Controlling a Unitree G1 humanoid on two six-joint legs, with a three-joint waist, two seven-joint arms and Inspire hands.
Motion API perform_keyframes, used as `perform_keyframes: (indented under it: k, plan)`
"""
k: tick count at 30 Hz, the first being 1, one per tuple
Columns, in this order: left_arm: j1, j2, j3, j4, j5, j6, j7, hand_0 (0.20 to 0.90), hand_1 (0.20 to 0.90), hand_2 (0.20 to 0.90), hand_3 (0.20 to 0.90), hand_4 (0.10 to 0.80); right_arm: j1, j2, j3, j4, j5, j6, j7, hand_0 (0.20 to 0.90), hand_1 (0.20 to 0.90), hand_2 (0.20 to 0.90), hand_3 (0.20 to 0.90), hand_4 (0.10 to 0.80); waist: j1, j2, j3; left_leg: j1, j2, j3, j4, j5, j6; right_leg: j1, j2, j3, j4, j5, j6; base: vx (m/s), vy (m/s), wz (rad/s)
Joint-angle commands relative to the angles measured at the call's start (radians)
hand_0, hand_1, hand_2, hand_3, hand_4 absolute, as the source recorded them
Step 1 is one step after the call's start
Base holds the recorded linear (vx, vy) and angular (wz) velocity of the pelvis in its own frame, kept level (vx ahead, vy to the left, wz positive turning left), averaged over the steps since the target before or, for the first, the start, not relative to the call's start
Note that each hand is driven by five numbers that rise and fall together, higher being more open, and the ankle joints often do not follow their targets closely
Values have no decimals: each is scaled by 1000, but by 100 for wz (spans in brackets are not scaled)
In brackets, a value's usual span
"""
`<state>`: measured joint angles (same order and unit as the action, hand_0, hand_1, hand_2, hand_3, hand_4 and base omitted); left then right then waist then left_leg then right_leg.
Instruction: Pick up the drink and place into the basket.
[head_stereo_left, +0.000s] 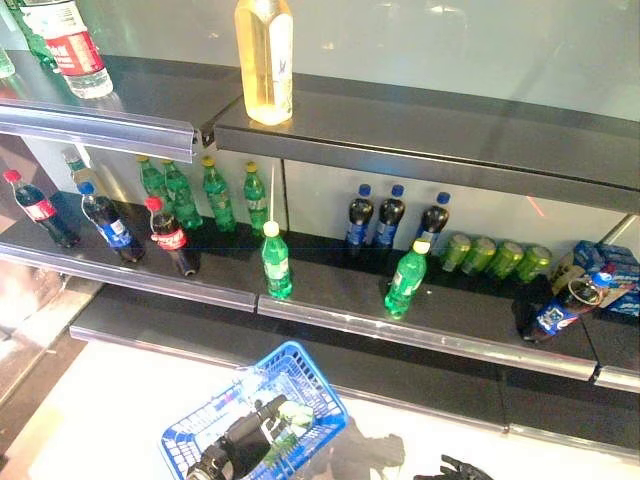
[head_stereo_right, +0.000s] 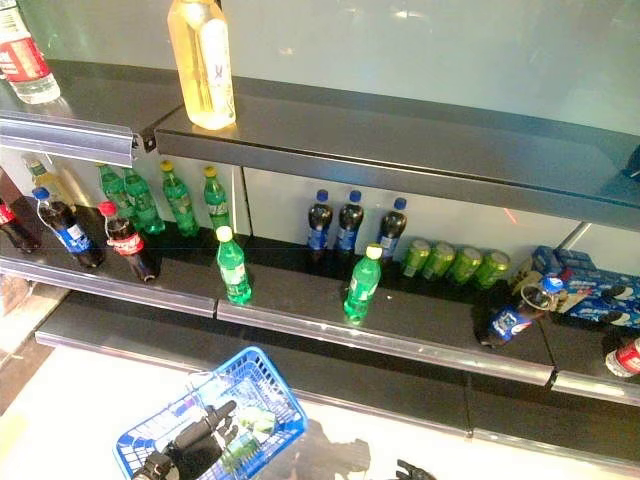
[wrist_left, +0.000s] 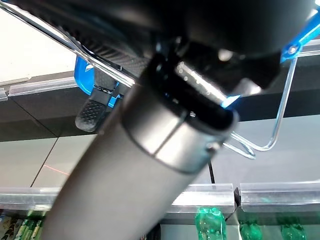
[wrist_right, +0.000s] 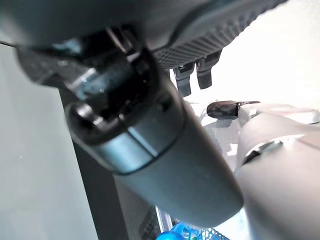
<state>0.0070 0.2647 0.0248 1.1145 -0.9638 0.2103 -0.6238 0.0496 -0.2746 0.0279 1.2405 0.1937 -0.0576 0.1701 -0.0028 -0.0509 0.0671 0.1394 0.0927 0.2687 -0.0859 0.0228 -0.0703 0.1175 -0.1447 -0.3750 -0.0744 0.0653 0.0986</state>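
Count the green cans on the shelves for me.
4. The cans sit in one row at the back of the middle shelf, right of the blue-capped bottles. More may be hidden behind them.

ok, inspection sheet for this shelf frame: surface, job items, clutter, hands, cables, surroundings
Surface: dark middle shelf stocked with bottles; upper shelf above.
Job's things: blue basket low in front, something green inside; two green bottles at the shelf front.
Clutter: cola bottles to the left, green cans, a cola bottle standing at the right, a yellow bottle up top.
Hands: left hand at the basket, grip unclear; right hand at bottom edge, unclear.
Cables: nothing seen.
Surroundings: pale floor.
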Motion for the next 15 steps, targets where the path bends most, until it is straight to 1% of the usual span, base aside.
perform_keyframes:
  k: [1,15]
  plan:
    - [-67,6,13,-24,9,-16,-168,300,300,300,200,100,-70,-25,3,33,-24,-40,14,900,900,900,900,800,23,15,6,6,-52,59,-1,-34,46,-6,4,-4,114,-48,31,0,0,0]
    - [-57,7,25,-24,15,-4,-174,300,300,300,200,100,-62,-25,-5,48,-39,-46,20,900,900,900,900,800,22,17,1,12,-57,62,-1,-33,46,6,9,-2,101,-43,31,2,0,-2]
